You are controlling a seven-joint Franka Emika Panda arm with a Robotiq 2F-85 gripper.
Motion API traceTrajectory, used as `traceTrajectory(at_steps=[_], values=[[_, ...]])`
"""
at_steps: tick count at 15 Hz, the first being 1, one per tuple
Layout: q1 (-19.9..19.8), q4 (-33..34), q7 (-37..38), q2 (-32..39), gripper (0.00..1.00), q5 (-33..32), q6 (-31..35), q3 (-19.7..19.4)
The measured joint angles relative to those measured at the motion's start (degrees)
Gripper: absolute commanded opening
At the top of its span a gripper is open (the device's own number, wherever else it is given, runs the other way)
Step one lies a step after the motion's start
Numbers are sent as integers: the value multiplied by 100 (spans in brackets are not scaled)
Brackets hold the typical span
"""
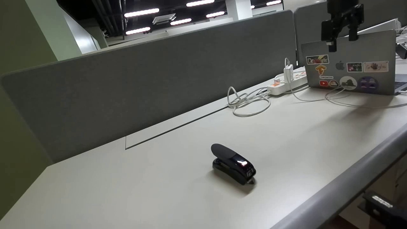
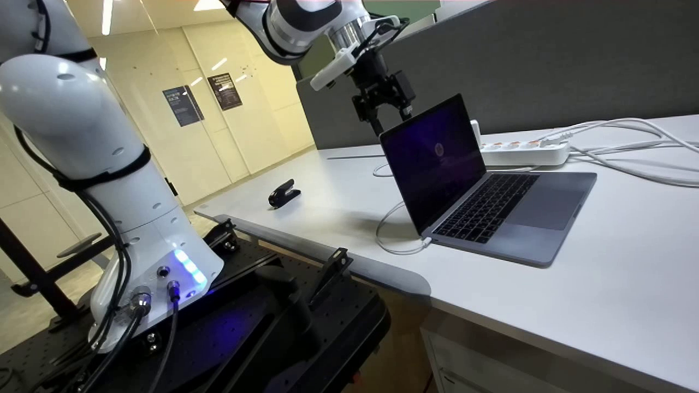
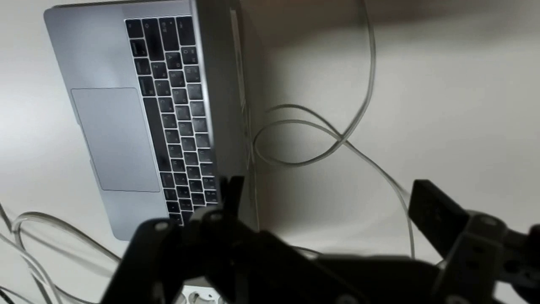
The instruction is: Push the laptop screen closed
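The laptop screen (image 1: 361, 74) stands upright on the desk, its silver-grey back covered with stickers. In an exterior view its dark display side (image 2: 437, 164) faces the flat grey laptop base (image 2: 546, 210), and the lid is well open. In the wrist view I look down on the laptop screen (image 3: 230, 105) nearly edge-on, beside the laptop base (image 3: 114, 139) with its keyboard. My gripper (image 1: 342, 44) is open and empty, also in an exterior view (image 2: 392, 123) and the wrist view (image 3: 328, 183). It is near the lid's top edge on the sticker side; contact cannot be told.
A white power strip (image 1: 287, 86) with cables lies by the grey partition (image 1: 159, 82); it also shows in an exterior view (image 2: 524, 154). A charging cable (image 2: 401, 251) loops behind the lid. A black stapler-like object (image 1: 233, 163) lies farther along the desk.
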Motion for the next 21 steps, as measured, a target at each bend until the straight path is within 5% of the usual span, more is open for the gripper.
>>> traceTrajectory(at_steps=[11,21], values=[[-691,559,-393,578,100,890,339,-531],[-1569,1742,-870,2141,100,2426,329,-312]])
